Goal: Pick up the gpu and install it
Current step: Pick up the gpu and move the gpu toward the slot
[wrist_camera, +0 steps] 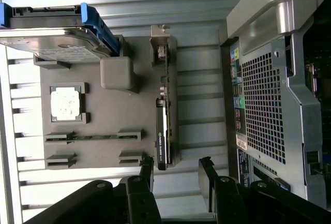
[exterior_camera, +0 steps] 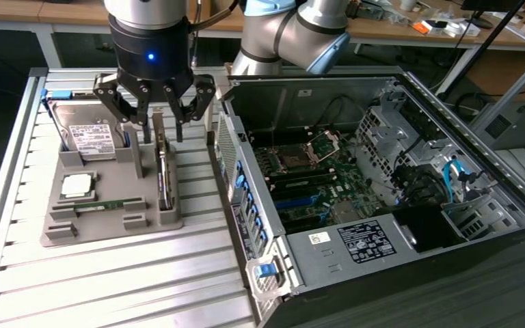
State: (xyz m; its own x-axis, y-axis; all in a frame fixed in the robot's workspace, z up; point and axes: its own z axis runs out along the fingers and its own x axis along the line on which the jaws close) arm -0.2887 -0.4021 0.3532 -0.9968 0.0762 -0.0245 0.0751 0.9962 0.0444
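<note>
The gpu [exterior_camera: 163,179] is dark, its bracket silvery. The tray [exterior_camera: 107,229] is plain grey, the table [exterior_camera: 107,287] pale and ribbed, the hard drive [exterior_camera: 92,139] silver, white-labelled.

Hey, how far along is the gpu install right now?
Nothing looks done yet: the gpu stands on edge in the gray tray beside the open computer case. In hand: the jaws hang open over it, not gripping. Left: the pickup and the install into the case.

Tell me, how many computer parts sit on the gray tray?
4: hard drive at the tray's back, chip and memory stick before it, gpu on edge nearest the case. None look hidden.
</note>
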